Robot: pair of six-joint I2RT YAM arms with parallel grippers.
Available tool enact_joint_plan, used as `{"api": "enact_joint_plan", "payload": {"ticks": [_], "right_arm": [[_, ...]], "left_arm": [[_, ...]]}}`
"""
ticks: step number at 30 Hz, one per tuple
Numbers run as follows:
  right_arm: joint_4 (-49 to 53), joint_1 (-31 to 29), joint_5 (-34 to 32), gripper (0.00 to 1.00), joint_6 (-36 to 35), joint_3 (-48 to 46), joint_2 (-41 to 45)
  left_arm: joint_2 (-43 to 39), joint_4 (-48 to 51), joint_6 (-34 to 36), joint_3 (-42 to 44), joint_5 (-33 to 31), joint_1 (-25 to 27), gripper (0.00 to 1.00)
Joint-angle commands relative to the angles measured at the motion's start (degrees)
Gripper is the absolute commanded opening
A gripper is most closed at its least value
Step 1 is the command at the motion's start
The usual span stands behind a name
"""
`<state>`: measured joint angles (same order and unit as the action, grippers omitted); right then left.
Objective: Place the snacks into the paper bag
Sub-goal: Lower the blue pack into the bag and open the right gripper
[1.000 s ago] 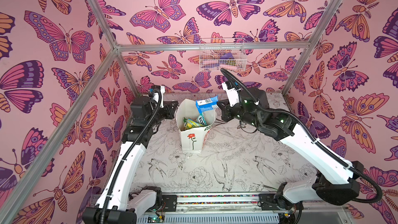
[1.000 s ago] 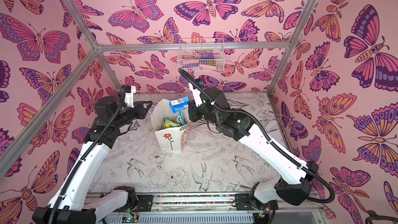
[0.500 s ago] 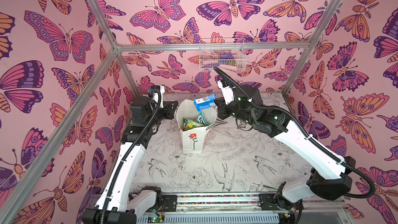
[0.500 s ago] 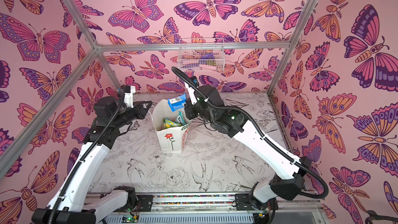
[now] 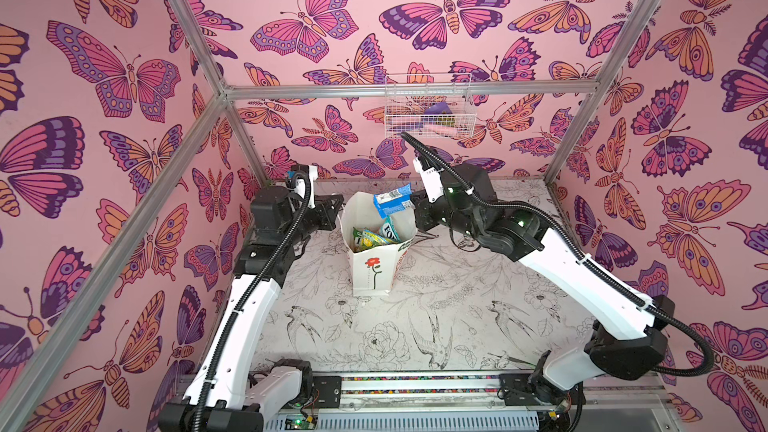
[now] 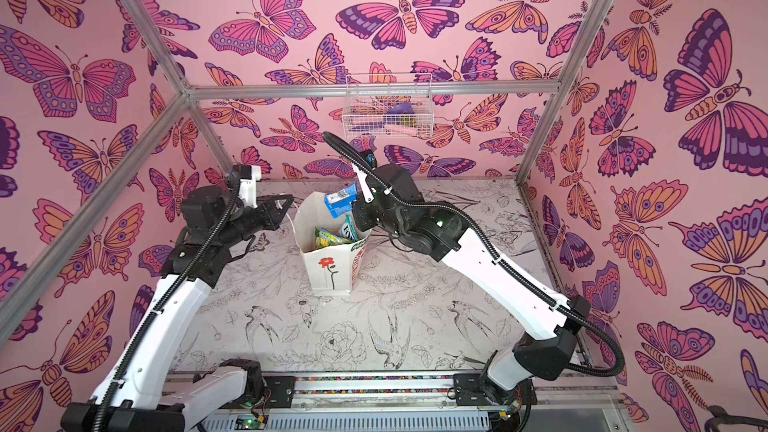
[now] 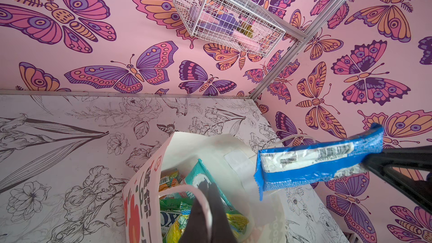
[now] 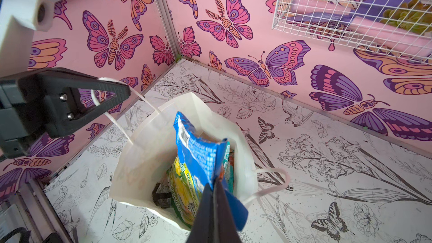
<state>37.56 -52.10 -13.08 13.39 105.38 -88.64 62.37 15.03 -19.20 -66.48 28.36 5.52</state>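
Observation:
The white paper bag (image 5: 362,284) (image 6: 320,284) stands upright and open in the middle of the table, red flower facing the front. My left gripper (image 5: 338,206) (image 7: 208,189) is shut on one white cord handle (image 8: 109,118), holding that side of the mouth. My right gripper (image 5: 412,202) (image 8: 214,184) is shut on the end of the blue-white packet (image 5: 391,200) (image 6: 340,200) (image 7: 313,164) (image 8: 198,155), which hangs above the bag's mouth. Green-yellow snacks (image 5: 368,238) (image 8: 184,183) and a teal packet (image 5: 391,228) (image 7: 202,176) lie inside the bag.
A white wire basket (image 5: 428,108) (image 6: 388,108) hangs on the back wall above the bag, holding purple and pink things. Aluminium frame posts (image 5: 577,114) stand at the back corners. The bag's other cord handle (image 8: 273,183) droops outside toward the right arm.
My right gripper has carried the blue-white packet slightly leftward over the bag's mouth, and that arm's elbow has shifted. The left gripper has stayed on the handle.

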Motion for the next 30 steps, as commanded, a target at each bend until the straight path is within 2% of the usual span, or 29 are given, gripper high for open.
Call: {"api": "enact_joint_plan", "payload": {"ticks": [1,12,15,20,26,30], "right_arm": [[0.96,-0.69,-0.98,0.0,-1.17,2.37,-0.48],[0.95,-1.15,-1.17,0.02,-1.27,2.44,-0.99],[0.96,-1.26,-0.98,0.05,-1.27,2.4,-1.0],[0.3,-1.35,0.12,0.2,-1.26,1.82,-0.64],[0.12,-1.34,0.24,0.28,-0.71,0.9,-0.2],[1.66,-1.34,0.08,0.46,0.99,1.64,-0.45]], "left_arm": [[-1.81,-4.0,-0.18,0.21,1.1,-0.45,0.0],[-1.9,-4.03,-0.05,0.3,0.96,-0.49,0.0],[-1.9,-4.0,-0.05,0.22,0.91,-0.42,0.0],[-1.9,-3.98,-0.05,0.34,0.86,-0.49,0.0],[-1.99,-4.0,-0.05,0.3,0.91,-0.44,0.0],[-2.12,-4.02,-0.04,0.3,0.81,-0.45,0.0]]}}
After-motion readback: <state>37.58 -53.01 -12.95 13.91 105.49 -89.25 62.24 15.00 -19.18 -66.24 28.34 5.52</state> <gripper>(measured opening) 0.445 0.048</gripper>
